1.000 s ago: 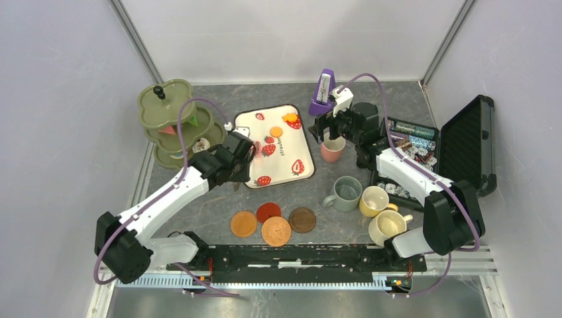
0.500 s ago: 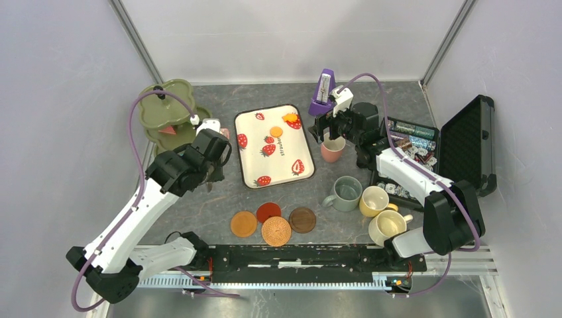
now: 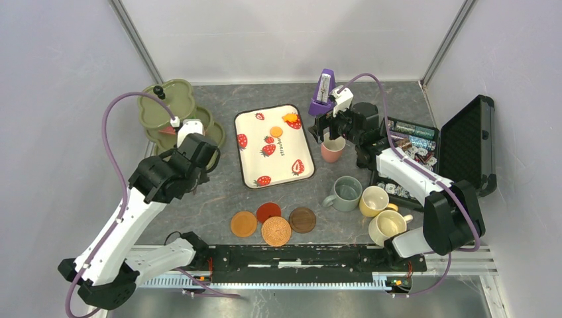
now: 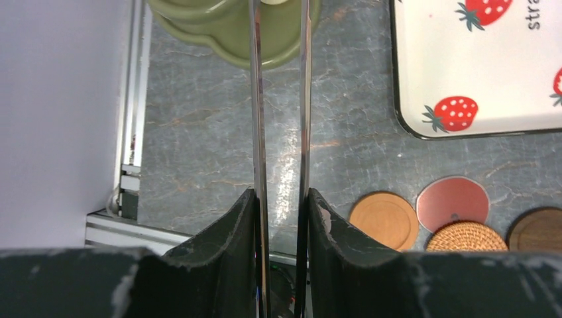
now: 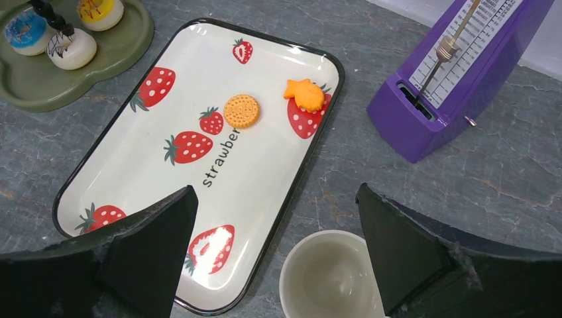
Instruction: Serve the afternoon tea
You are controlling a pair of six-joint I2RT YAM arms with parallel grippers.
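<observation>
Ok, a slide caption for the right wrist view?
Open right fingers poised over the pink mug, strawberry tray with two pastries and purple metronome beyond.

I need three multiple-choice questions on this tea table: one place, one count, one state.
1. Where is the pink mug relative to the strawberry tray? A on it; B left of it; C right of it.
2. How many round coasters lie together? A two; B four; C six.
3. The right gripper is: A open; B shut on the mug; C shut on a coaster.
Answers: 1 C, it stands just past the tray's right edge; 2 B, orange, red, woven, brown; 3 A, fingers wide apart.
</observation>
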